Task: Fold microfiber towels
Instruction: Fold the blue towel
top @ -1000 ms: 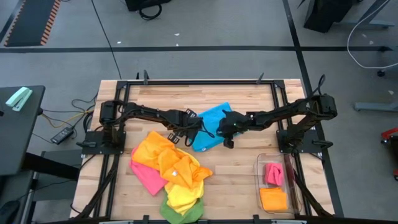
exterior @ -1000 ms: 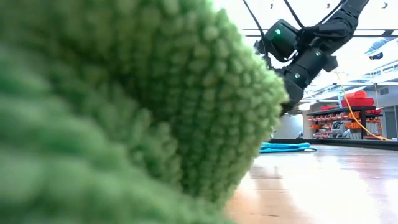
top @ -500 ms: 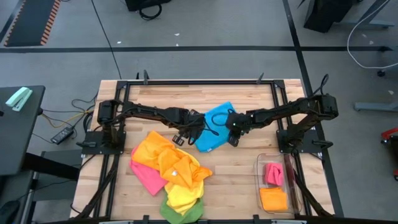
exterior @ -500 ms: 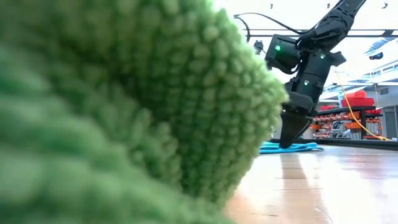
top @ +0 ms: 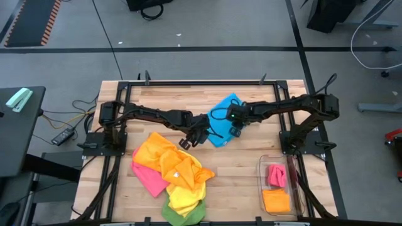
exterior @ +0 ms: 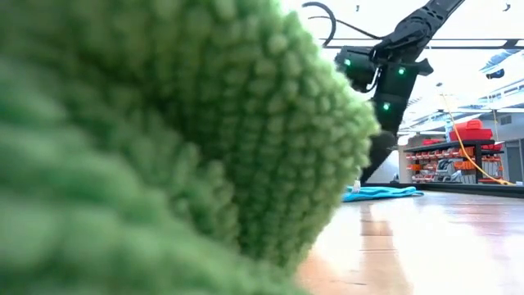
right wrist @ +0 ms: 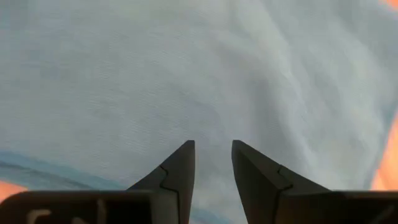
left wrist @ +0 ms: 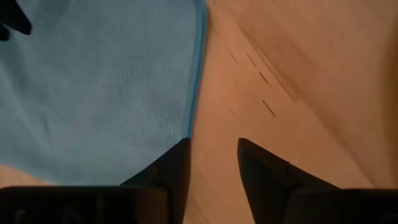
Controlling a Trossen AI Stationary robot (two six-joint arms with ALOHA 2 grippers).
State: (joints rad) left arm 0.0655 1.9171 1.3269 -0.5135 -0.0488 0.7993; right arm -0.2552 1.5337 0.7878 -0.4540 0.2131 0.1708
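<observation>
Presently the wooden worktop [top: 245,182] is seen to carry everything. A loose heap of towels [top: 173,172] (orange, yellow, pink, green) is piled at the near left, and its green edge blocks most of the low view. The blue towel [top: 223,119] is laid near the centre, towards the far side, apparently partly folded, between the two arms.

The cloth is judged light, soft and limp, with a grippy pile; it is best taken at a hemmed corner or edge, where one layer can be pinched. A grip in the middle would likely only bunch it.

A clear bin [top: 276,185] at the near right holds a pink and an orange towel, well apart from the work. The heap lies near the blue towel's near edge and may be caught by a low sweep.

The left hand [left wrist: 211,158] is held released, fingers parted, just beside the blue hem over bare wood. The right hand [right wrist: 211,158] is likewise parted over the blue cloth, nothing grasped.
</observation>
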